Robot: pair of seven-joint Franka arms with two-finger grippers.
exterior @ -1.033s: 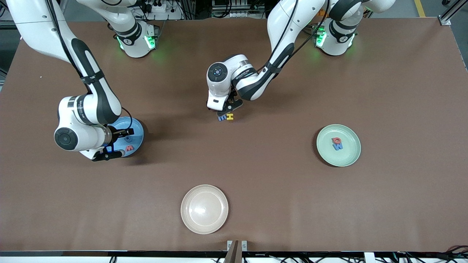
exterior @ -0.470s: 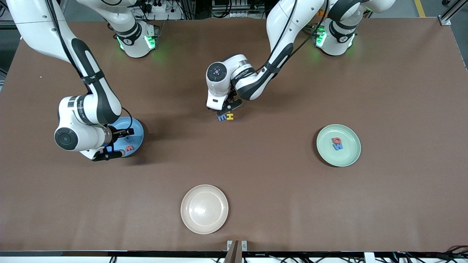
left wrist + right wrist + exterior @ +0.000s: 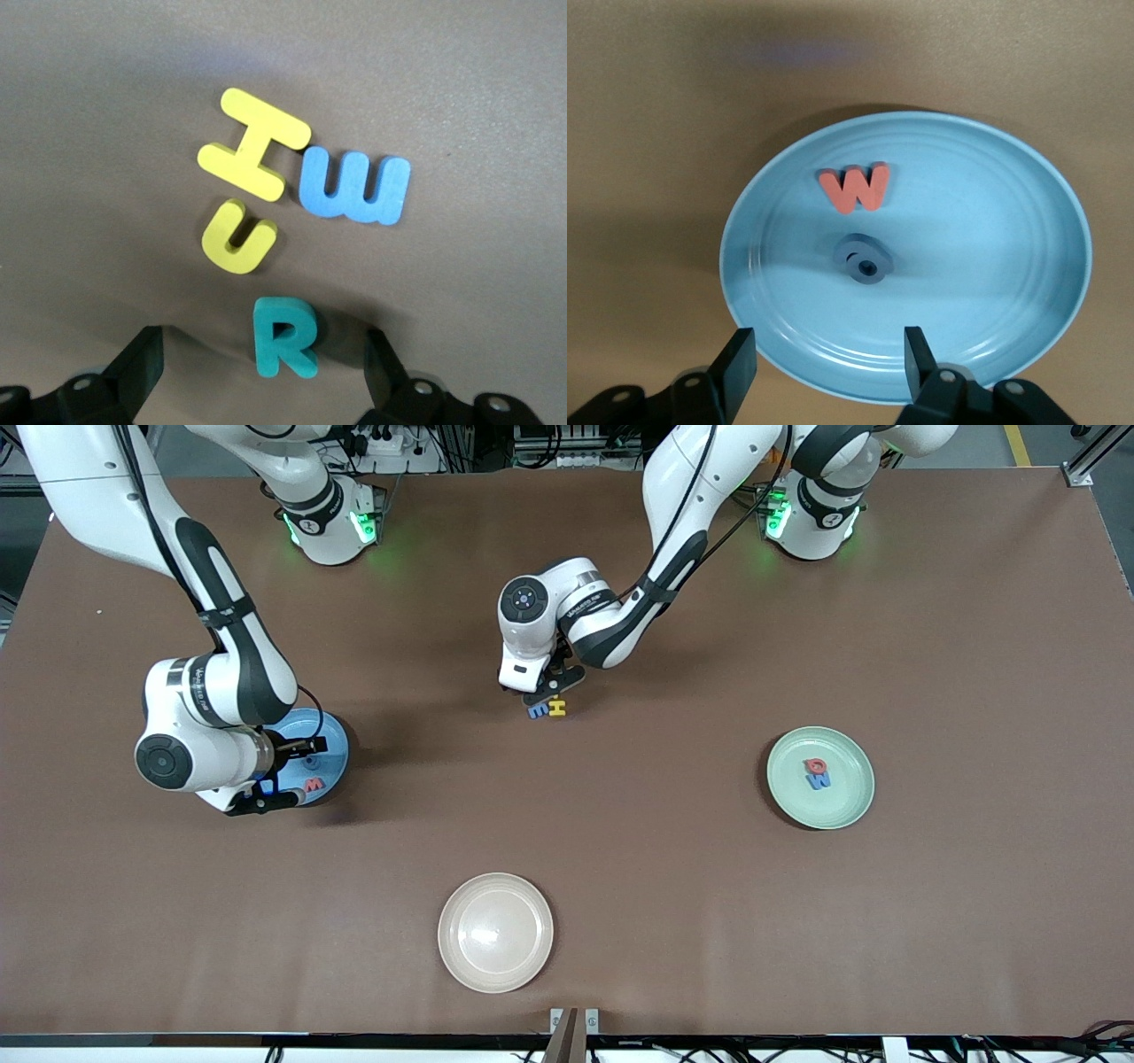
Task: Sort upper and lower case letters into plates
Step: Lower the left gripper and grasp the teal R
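Front view: left gripper point(image 3: 547, 691) hovered open over loose foam letters on the brown table point(image 3: 673, 886), well apart from the mint green plate point(image 3: 842, 806).

Left wrist view: flat teal foam R point(image 3: 283, 337) lay between its spread jaws; likely next pick, needing descent.

Right wrist view: right gripper point(image 3: 827, 365) released, empty, over the light blue plate point(image 3: 1010, 266) holding a red foam w point(image 3: 856, 188).

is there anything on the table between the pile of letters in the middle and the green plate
No. In the front view the brown table is bare between the letter pile under the left hand and the green plate.
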